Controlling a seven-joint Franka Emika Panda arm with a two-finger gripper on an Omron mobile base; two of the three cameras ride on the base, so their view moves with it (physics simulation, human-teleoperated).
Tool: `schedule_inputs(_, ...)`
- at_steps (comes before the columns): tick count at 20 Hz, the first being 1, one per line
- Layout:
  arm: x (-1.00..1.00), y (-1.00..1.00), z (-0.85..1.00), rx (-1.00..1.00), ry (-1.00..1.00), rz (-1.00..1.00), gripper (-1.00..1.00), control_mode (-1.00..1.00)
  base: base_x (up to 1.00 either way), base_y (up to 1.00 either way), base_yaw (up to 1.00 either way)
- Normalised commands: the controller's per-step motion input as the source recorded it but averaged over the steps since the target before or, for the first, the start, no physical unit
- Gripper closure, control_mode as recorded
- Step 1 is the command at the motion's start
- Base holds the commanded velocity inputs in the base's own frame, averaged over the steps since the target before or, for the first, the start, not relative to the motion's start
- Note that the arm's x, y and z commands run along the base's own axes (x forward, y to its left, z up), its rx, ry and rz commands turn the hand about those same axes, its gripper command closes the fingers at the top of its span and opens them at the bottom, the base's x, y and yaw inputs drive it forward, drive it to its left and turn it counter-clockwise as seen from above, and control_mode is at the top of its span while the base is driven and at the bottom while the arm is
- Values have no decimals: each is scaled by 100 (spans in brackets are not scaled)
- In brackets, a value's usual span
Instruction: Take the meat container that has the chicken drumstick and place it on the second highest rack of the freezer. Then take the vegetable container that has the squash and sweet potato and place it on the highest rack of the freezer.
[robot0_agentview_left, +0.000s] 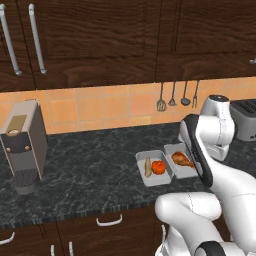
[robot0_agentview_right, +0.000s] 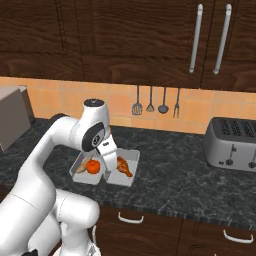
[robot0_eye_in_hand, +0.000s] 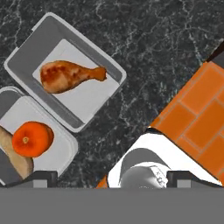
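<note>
Trays sit side by side on the dark counter (robot0_agentview_left: 90, 165), touching. The meat tray (robot0_eye_in_hand: 26, 57) holds the drumstick (robot0_eye_in_hand: 70, 75). The veg tray (robot0_eye_in_hand: 65, 151) holds the squash (robot0_eye_in_hand: 32, 139) and the sweet potato (robot0_eye_in_hand: 15, 157).

The left base view shows a coffee machine (robot0_agentview_left: 22, 145) far off at 9 o'clock from the trays, and hanging tools (robot0_agentview_left: 177, 96) on the tile wall. There the arm hides part of the meat tray (robot0_agentview_left: 172, 149), while the veg tray (robot0_agentview_left: 150, 180) is in full sight, with the squash (robot0_agentview_left: 158, 167) and sweet potato (robot0_agentview_left: 148, 166) in it. The right base view shows a toaster (robot0_agentview_right: 235, 144) well off at 3 o'clock from the trays, and the drumstick (robot0_agentview_right: 124, 168) beside the squash (robot0_agentview_right: 92, 166).

In the right base view the claw (robot0_agentview_right: 106, 172) hangs above the seam between the two trays. In the hand view the claw (robot0_eye_in_hand: 105, 178) has the drumstick up at 11 o'clock and the squash at 10 o'clock. Its two tips stand wide apart, loose, with nothing between them.
</note>
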Motion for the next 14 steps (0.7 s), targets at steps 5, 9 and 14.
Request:
schedule_inputs(5,31,0,-48,0,-2,0,-100,-100,0,0,0)
schedule_inputs(9,52,-7,-26,0,0,-2,-100,-100,0,0,0)
schedule_inputs(14,37,-13,-40,0,0,-4,-100,-100,0,0,0)
